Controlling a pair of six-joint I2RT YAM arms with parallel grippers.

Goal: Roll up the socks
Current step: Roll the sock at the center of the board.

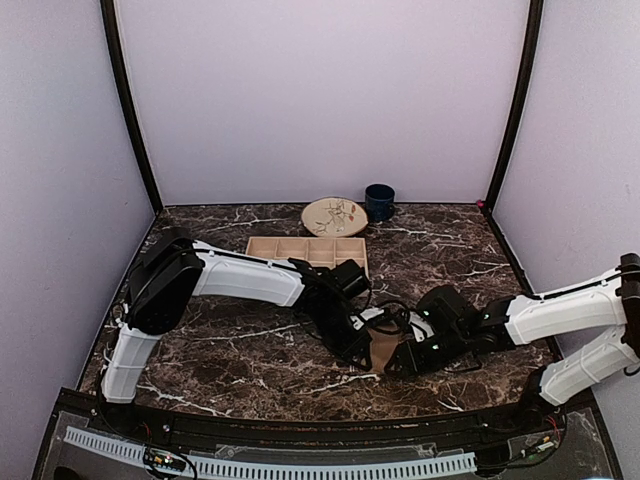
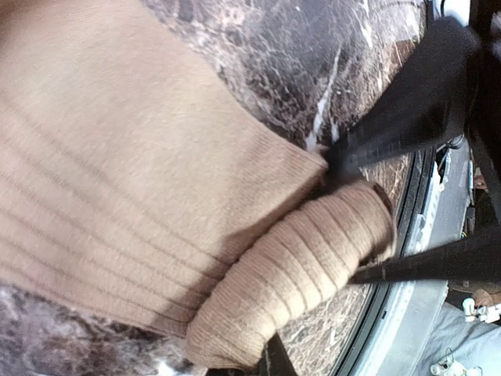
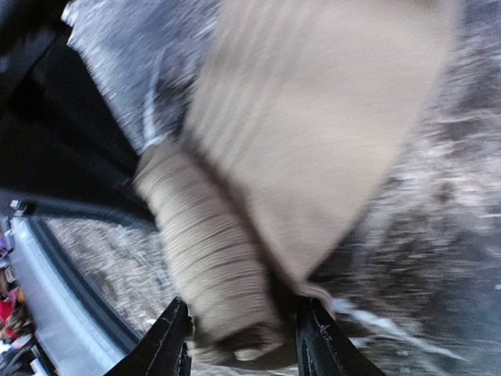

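Observation:
A tan-brown sock (image 1: 384,345) lies on the marble table between my two grippers. Its flat ribbed part (image 2: 117,157) fills the left wrist view, and one end is wound into a thick roll (image 2: 305,258). My left gripper (image 2: 270,360) is shut at the near end of that roll, with only one dark tip showing under the fabric; from above it sits at the sock's left side (image 1: 358,350). My right gripper (image 3: 244,345) stands open, one finger on each side of the roll's other end (image 3: 211,251), and reaches in from the right (image 1: 395,362).
A wooden compartment tray (image 1: 305,250), a patterned plate (image 1: 334,216) and a dark blue cup (image 1: 379,201) stand at the back of the table. Black cables (image 1: 395,318) loop just behind the sock. The table's front rail (image 2: 438,235) runs close to the roll.

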